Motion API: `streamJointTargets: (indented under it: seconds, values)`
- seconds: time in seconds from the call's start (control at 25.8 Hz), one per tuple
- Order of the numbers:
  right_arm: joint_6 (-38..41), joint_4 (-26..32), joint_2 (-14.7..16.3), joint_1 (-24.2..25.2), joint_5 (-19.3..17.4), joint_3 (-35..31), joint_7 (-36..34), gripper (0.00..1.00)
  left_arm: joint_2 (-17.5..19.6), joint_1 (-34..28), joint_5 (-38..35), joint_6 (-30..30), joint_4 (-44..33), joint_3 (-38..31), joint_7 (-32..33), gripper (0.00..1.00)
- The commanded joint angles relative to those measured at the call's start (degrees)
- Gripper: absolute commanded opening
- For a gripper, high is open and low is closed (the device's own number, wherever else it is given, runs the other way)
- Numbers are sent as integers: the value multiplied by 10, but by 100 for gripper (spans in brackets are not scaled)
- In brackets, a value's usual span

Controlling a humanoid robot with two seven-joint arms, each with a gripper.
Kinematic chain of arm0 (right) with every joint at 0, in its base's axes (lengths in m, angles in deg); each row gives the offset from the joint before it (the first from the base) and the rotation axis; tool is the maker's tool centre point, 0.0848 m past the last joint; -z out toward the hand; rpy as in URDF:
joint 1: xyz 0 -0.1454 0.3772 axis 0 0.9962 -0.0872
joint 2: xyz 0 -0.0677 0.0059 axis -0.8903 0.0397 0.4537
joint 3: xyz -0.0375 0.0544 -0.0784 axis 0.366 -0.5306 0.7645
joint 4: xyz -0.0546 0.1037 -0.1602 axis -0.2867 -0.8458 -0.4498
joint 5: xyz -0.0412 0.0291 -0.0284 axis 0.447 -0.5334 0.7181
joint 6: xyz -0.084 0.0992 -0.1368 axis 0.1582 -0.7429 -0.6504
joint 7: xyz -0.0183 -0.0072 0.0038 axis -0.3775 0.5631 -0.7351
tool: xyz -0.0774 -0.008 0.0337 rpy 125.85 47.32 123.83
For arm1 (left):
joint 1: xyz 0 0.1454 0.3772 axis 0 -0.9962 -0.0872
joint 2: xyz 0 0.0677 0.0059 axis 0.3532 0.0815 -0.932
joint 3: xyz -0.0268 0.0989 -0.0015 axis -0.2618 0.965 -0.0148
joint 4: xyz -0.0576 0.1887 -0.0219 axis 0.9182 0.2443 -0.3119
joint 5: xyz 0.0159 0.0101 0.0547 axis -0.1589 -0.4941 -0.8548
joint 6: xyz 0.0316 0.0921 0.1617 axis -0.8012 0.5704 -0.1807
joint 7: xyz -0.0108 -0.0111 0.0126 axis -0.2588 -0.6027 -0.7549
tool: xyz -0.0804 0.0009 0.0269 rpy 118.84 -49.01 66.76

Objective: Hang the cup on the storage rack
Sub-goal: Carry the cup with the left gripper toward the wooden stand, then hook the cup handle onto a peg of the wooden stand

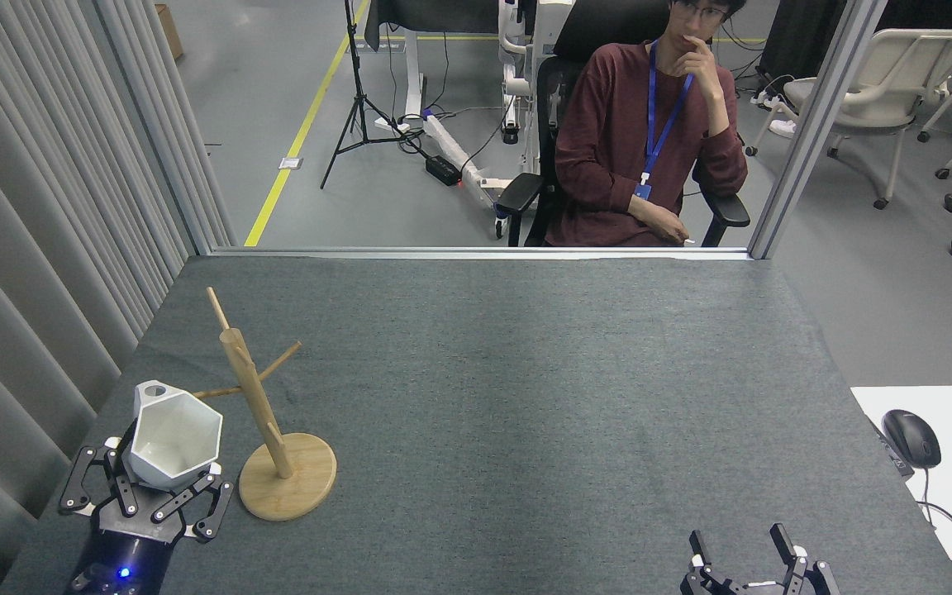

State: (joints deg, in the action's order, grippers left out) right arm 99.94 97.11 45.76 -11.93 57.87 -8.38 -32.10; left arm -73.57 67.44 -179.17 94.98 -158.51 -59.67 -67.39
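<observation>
The cup point(174, 440) hides the rack's point(254, 397) nine o'clock peg tip; the bottom edge crops my right gripper point(744, 552).

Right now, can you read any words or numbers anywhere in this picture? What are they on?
None can be read.
The badge on the person's blue lanyard: too small to read.
The left end effector holding the cup: the print on it is too hard to read.
The cup, the storage rack and the mouse: no writing visible.
</observation>
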Motion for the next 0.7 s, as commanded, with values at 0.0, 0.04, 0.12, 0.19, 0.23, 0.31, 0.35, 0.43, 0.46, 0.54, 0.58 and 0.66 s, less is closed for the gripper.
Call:
streamJointTargets:
  seconds: [0.0, 0.04, 0.12, 0.19, 0.23, 0.31, 0.35, 0.43, 0.46, 0.54, 0.58, 0.66]
  values:
    - [-1, 0, 0, 0, 0, 0, 0, 98, 4, 11, -7, 0, 18, 0, -1, 48]
    - [-1, 0, 0, 0, 0, 0, 0, 98, 4, 14, -8, 0, 24, 0, -2, 48]
    - [-1, -1, 0, 0, 0, 0, 0, 98, 4, 21, -17, 0, 35, 0, -3, 48]
    - [-1, -1, 0, 0, 0, 0, -1, 98, 3, 28, -26, 0, 43, 0, -4, 48]
    - [-1, -1, 0, -1, 0, 0, -1, 98, 3, 35, -28, 0, 45, 1, -4, 48]
    - [-1, -1, 0, -1, -1, -1, -1, 98, 3, 44, -34, 0, 54, 2, -4, 48]
    - [-1, -1, 0, -2, -1, -1, -1, 98, 3, 49, -39, 0, 62, 2, -4, 48]
    - [-1, -1, 0, -2, -1, -1, -1, 98, 2, 62, -49, 0, 79, 5, -5, 48]
    - [-1, -1, 0, -2, -1, -1, -1, 98, 1, 66, -51, 0, 88, 6, -5, 48]
    - [-4, -1, 0, -2, -2, -1, -1, 98, 3, 75, -51, -1, 104, 14, -5, 48]
    - [-6, -1, 0, -2, -2, -1, -1, 98, 3, 80, -52, -1, 110, 17, -5, 48]
    - [-8, -1, 1, -2, -2, -1, -2, 98, 3, 83, -52, -1, 113, 20, -5, 48]
